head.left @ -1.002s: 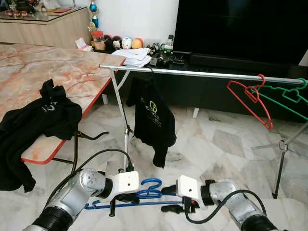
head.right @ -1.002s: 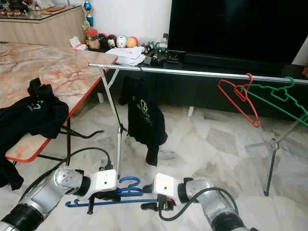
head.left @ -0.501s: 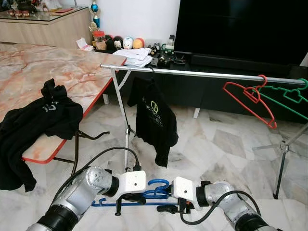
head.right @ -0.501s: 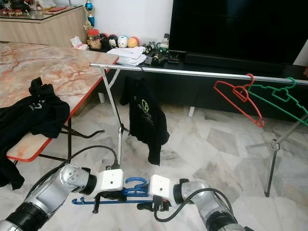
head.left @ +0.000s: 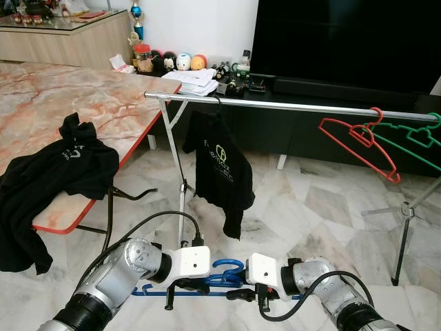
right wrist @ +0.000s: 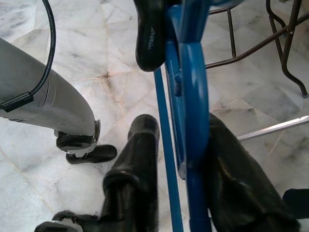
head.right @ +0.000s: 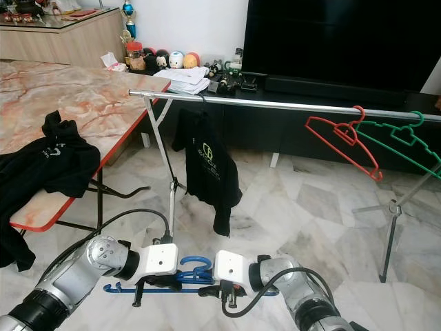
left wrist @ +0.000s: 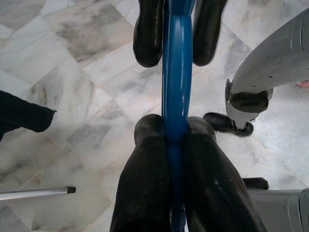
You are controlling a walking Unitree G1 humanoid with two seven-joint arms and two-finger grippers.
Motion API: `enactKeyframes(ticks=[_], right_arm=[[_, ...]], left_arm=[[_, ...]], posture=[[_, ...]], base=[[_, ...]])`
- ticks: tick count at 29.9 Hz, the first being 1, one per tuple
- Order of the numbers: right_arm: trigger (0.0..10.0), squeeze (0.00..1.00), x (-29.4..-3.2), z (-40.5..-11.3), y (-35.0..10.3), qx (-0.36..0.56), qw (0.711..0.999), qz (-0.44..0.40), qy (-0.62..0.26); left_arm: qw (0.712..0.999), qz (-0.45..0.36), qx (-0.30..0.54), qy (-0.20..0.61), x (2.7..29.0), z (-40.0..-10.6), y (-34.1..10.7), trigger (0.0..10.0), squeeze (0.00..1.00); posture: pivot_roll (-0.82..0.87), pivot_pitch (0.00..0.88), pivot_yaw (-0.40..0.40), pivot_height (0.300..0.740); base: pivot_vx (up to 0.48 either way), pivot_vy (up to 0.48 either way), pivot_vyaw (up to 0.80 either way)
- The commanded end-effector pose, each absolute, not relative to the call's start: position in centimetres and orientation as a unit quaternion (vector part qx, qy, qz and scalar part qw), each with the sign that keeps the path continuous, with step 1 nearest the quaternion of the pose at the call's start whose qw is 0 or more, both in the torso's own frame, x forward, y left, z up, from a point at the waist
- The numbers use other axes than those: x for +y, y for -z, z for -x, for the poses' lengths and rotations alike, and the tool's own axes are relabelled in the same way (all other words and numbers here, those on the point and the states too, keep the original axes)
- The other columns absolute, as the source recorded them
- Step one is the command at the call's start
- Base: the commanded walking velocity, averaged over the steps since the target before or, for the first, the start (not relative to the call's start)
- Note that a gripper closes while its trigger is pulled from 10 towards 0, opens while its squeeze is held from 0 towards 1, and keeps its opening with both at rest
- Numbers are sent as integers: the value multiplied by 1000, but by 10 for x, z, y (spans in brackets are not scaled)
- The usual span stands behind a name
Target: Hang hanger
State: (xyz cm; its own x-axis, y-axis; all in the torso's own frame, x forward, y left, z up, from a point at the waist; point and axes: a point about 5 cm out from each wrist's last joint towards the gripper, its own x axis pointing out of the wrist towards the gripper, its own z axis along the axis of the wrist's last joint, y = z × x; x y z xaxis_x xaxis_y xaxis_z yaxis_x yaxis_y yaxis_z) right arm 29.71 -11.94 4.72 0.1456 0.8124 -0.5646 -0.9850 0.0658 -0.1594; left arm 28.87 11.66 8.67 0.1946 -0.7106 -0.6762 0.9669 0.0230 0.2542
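Blue hanger (head.left: 222, 272) held level, low center frame, long axis side to side. Left gripper (head.left: 185, 287) fingers clamped on it; right gripper (head.left: 242, 294) fingers loosely around it. Rail (head.left: 289, 105) well above, ahead.

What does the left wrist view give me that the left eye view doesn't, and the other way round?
Left wrist view: the left gripper shut on the blue hanger, fingers pressed against its bar.

Left eye view: the rail above, carrying a black shirt, a red hanger and a green hanger, plus the table.

Both: the blue hanger, held low over the marble floor, with the right gripper at it too.
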Motion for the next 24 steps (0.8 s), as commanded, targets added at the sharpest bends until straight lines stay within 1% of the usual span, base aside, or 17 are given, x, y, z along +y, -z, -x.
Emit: enactKeyframes(ticks=[1,10,20,21,22,24], right_arm=[[0,0,-122,-298,-48,171,705,264,-635],[0,0,-121,-294,-44,180,694,258,-648],[0,0,-122,-288,-39,192,681,260,-658],[0,0,-123,-287,-37,195,679,262,-658],[0,0,-123,-286,-35,199,677,266,-656],[0,0,-125,-285,-33,206,674,274,-654]], left_arm=[[688,-365,166,605,115,-292,-97,10000,0],[692,-379,152,595,116,-296,-99,10000,0],[711,-364,137,586,113,-300,-103,10000,0],[718,-354,138,583,113,-301,-103,10000,894],[720,-348,139,584,114,-301,-103,10000,1000],[722,-344,140,584,114,-301,-104,10000,1000]], posture=[[119,25,-35,740],[121,25,-34,740],[120,26,-32,740],[120,25,-32,740],[120,25,-32,740],[120,25,-32,740]], base=[[0,0,0],[0,0,0],[0,0,0],[0,0,0],[0,0,0],[0,0,0]])
